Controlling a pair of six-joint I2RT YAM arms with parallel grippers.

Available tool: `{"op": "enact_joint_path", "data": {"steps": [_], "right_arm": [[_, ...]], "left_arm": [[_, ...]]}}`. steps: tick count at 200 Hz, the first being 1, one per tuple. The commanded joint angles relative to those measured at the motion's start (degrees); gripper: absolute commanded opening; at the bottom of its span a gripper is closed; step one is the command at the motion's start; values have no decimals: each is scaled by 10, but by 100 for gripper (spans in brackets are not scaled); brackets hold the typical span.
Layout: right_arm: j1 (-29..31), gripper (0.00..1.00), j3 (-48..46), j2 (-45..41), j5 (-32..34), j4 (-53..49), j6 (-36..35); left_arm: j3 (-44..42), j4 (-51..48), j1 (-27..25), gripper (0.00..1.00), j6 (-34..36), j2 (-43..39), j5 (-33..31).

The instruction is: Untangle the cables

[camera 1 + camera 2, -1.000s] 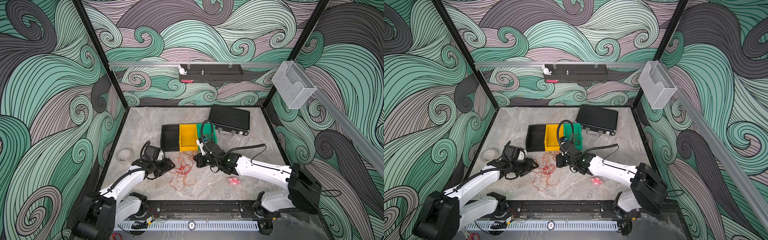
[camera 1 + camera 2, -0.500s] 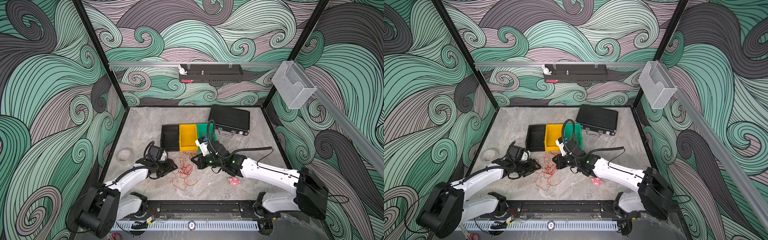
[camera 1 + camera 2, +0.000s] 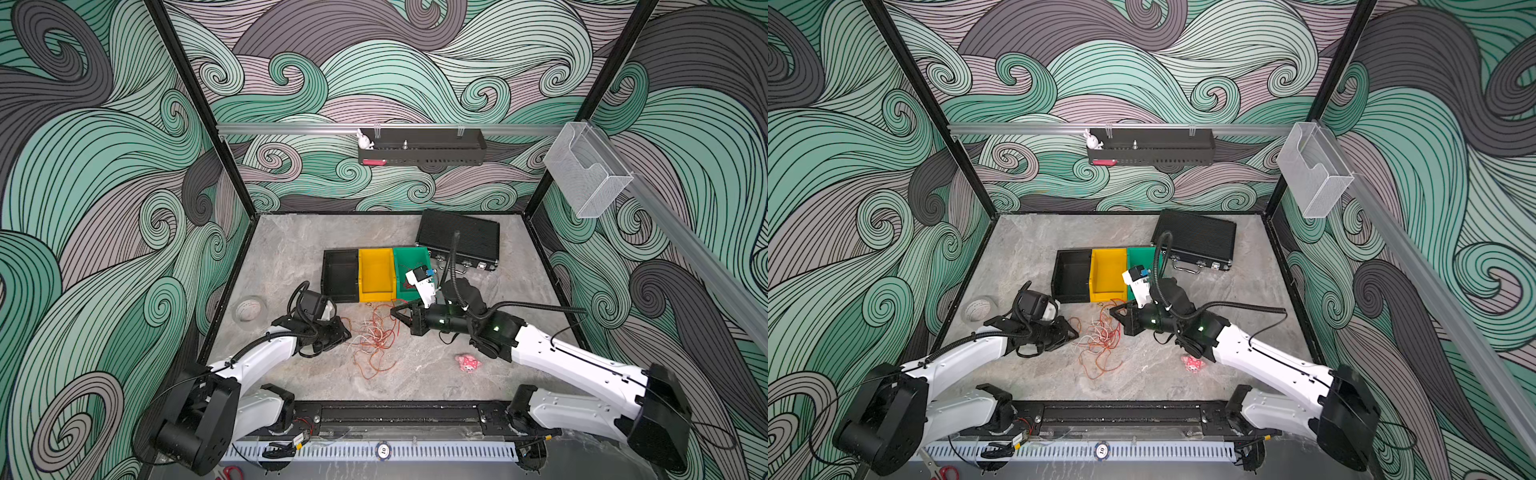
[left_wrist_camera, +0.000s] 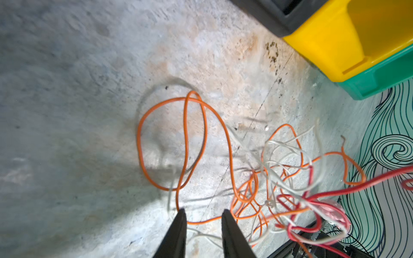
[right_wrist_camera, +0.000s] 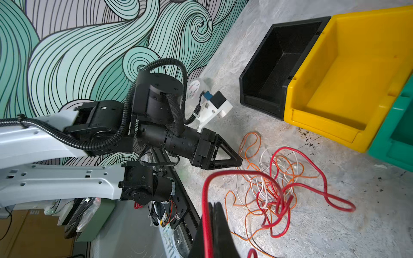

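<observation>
- Left gripper (image 4: 203, 211) down at the cables (image 3: 374, 336), jaws slightly apart, orange cable (image 4: 185, 134) running between them.
- Right gripper (image 5: 213, 204) clamped tight on the red cable (image 5: 241, 171).

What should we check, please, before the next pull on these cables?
1. Right tool shut on the red cable: ok.
2. Left tool gripping the orange cable: not ok; jaws apart, a strand crosses between them.
3. Red cable free of the tangle: not ok; it loops through it.
4. Pink plush toy apart from the cables: ok.
5. Red cable's far end free: cannot tell.
</observation>
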Motion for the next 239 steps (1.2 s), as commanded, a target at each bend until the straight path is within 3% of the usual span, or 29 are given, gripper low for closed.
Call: {"op": "enact_joint_path", "data": {"steps": [1,63,88,131,170,204,239], "right_arm": [[-18,3,-16,-29,7,-23,-11],[-40,3,-28,-19,-14,-40,-1],[-40,4,-26,-2,-9,-47,5],[-58,4,-21,16,0,-54,18],[-79,4,-18,25,-20,-47,30],[-104,4,-24,32,-63,-28,46],[-124,4,-34,40,-108,0,73]], "left_arm": [[20,-7,-3,27,-2,4,-4],[43,-13,-4,30,11,-25,24],[58,-19,-8,37,29,-48,45],[79,-33,-35,58,37,-82,50],[92,5,-91,61,53,-97,42],[79,72,-179,61,164,-111,-66],[72,143,-215,60,269,-69,-74]]}}
